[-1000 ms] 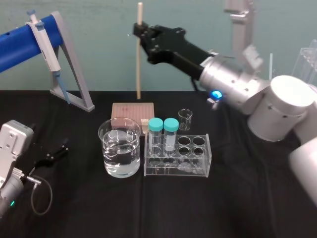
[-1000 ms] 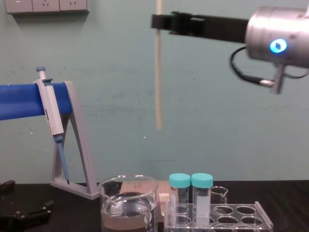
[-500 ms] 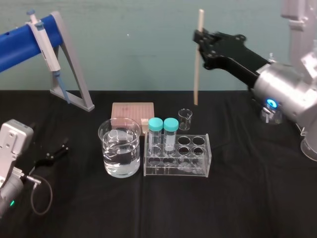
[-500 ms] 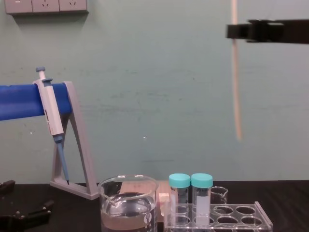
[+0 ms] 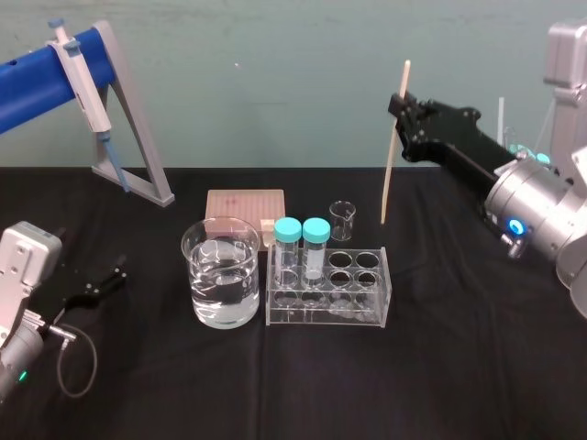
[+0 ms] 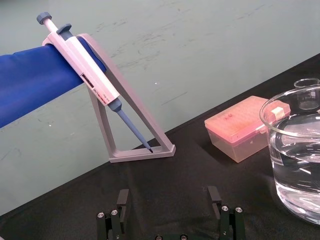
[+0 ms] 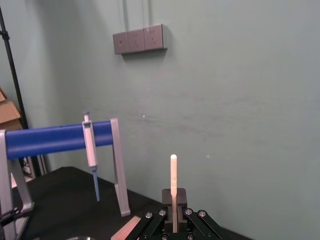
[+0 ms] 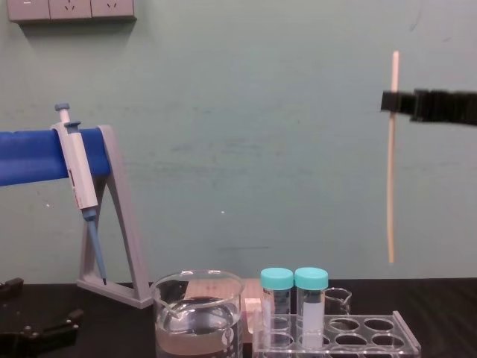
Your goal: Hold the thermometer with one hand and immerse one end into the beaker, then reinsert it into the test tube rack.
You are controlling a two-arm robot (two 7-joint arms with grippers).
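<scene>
Gripped in the right hand (image 5: 401, 105), fingers closed on its upper part, short top end poking out above: the thermometer (image 5: 394, 151). Held nearly upright with a slight lean, touching nothing else. Hanging in the air over the back right part of the counter (image 5: 459, 367), lower tip up above and behind the right end of the test tube rack (image 5: 367, 316), beside a small empty beaker (image 5: 342, 220). From the chest view, tip well clear of the rack's holes.

Parked low at the counter's left edge – the left hand (image 5: 96, 282), fingers spread wide apart, nothing between them.

Toward the counter's middle, just left of the rack: the beaker (image 5: 221, 275), roughly half full of liquid. In the rack's left-end holes, two teal-capped tubes (image 5: 303, 243) standing upright. Behind the beaker, a pink tip box (image 5: 246, 203). At the back left corner, a grey stand (image 5: 138, 137) with a blue bar – a pipette (image 5: 81, 78) hung on it.
</scene>
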